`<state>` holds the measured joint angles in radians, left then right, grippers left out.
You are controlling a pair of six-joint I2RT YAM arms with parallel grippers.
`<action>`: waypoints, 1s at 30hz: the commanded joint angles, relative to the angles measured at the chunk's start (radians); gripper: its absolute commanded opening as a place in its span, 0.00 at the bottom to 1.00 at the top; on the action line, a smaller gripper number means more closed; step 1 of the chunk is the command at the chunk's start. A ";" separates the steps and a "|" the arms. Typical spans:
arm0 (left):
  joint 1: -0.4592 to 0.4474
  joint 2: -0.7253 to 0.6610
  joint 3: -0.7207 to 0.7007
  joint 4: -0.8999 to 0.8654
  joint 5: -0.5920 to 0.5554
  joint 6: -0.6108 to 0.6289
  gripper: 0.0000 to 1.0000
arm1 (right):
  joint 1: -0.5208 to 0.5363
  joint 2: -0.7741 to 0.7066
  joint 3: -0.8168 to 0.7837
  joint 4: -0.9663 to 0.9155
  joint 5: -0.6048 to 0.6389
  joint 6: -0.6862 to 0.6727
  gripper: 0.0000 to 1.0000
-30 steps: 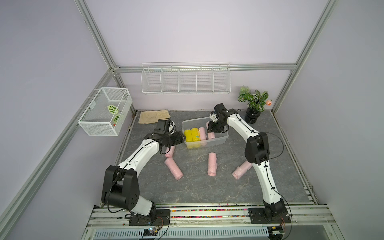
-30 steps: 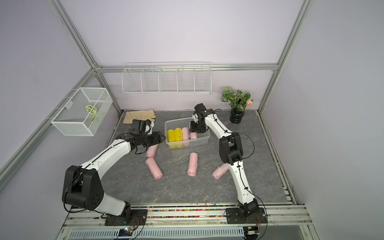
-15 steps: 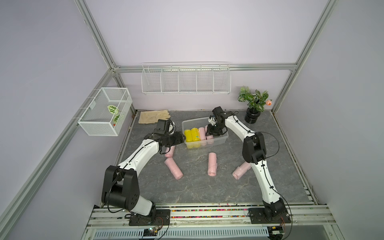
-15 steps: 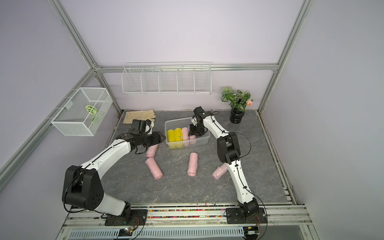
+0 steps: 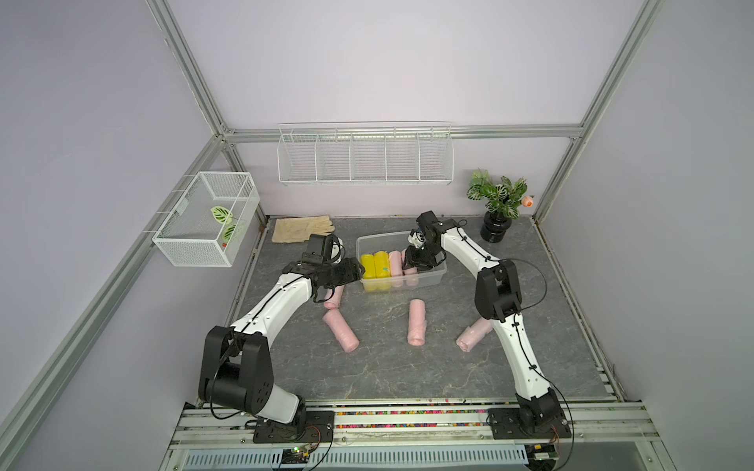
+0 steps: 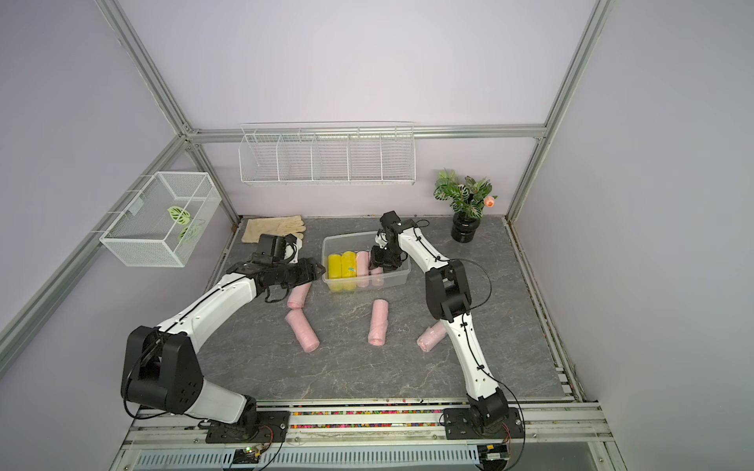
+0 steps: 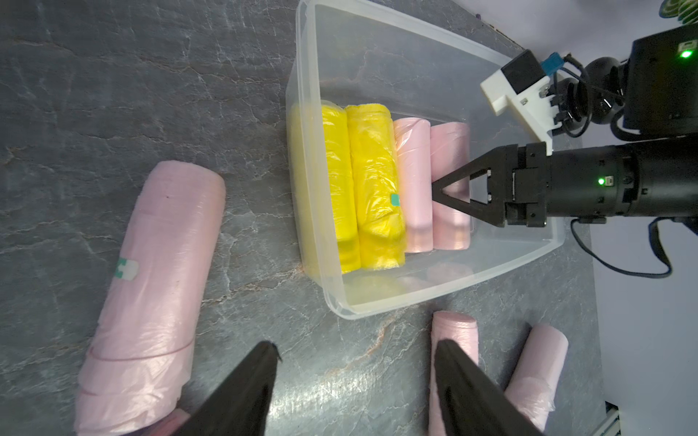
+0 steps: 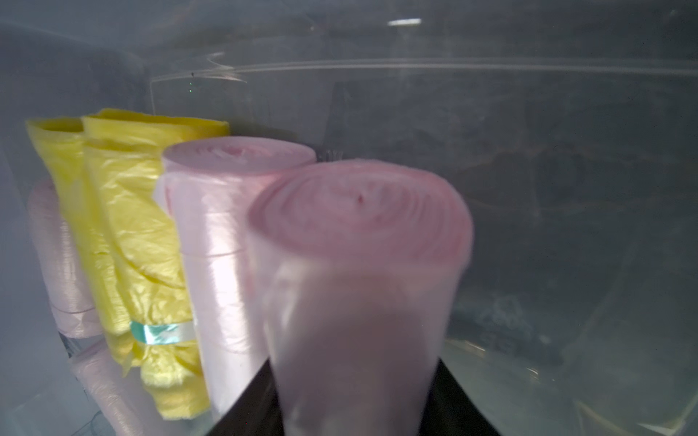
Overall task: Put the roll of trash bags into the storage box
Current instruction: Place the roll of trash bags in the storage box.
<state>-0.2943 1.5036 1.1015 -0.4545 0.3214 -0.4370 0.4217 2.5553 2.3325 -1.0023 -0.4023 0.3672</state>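
So the roll (image 8: 359, 264) is already down inside the box (image 7: 510, 260), which is sat at the far middle of the tabletop (image 5: 387, 367). It's been laid flat, tucked right up against another pink roll (image 7: 411, 181), with two yellow rolls (image 7: 359, 181) left of that. A neat side-by-side row is being built from the left wall and the right part of the box is kept free, presumably for the loose rolls (image 5: 416, 322) scattered nearer on the tabletop. The right end effector (image 7: 435, 185) is reached down into the box with a finger on either side of the roll; whether it's being squeezed or just flanked can't be told. The left end effector (image 7: 355, 343) is held wide open and empty just left of the box, probably lined up for the next pick while kept out of the other arm's way.
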 commanded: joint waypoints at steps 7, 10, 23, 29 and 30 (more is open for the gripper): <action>0.005 -0.023 -0.009 -0.012 -0.006 0.002 0.71 | 0.015 -0.019 0.020 -0.022 -0.022 0.001 0.56; 0.005 -0.022 -0.010 -0.011 -0.006 0.001 0.71 | 0.017 -0.039 0.018 -0.023 -0.024 0.001 0.58; 0.005 -0.017 -0.008 -0.008 -0.004 -0.003 0.71 | 0.039 -0.105 0.015 0.004 -0.038 0.012 0.62; 0.005 -0.017 -0.008 -0.009 -0.004 -0.002 0.71 | 0.041 -0.125 0.007 -0.007 -0.023 0.001 0.63; 0.005 -0.019 -0.008 -0.009 -0.003 -0.002 0.71 | 0.040 -0.136 0.000 -0.005 -0.015 -0.001 0.63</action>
<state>-0.2943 1.5032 1.1011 -0.4545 0.3214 -0.4370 0.4545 2.4840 2.3352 -1.0126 -0.4164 0.3702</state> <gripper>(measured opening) 0.706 0.627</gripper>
